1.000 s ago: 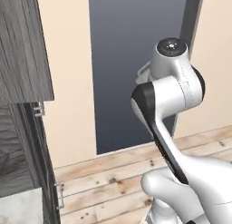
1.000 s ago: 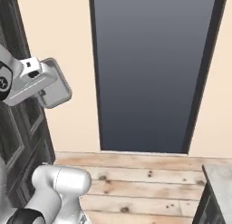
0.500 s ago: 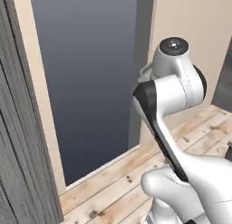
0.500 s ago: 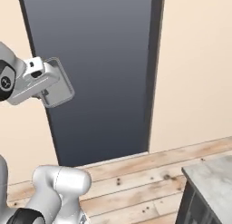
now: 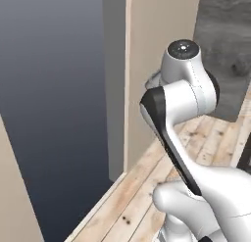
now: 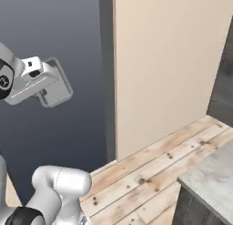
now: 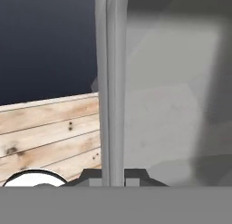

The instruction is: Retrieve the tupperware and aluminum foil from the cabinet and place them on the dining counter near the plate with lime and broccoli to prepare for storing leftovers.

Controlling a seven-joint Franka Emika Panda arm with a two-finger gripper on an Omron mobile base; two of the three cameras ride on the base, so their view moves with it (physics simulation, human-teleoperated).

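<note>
Tupperware: clear rectangular container, pinched upright in the gripper, raised before a dark doorway. Surroundings: beige wall, plank floor, grey-topped tabletop at lower right.

1. A rendered home interior, by its finishes a kitchen area.
2. Pale wood plank floor with knots runs across the room.
3. A plain beige wall stands beside a tall dark opening framed in grey.
4. A grey stone-topped counter juts in at one lower corner.
5. Dark wood-grain cabinetry stands past the wall's far edge.
</note>
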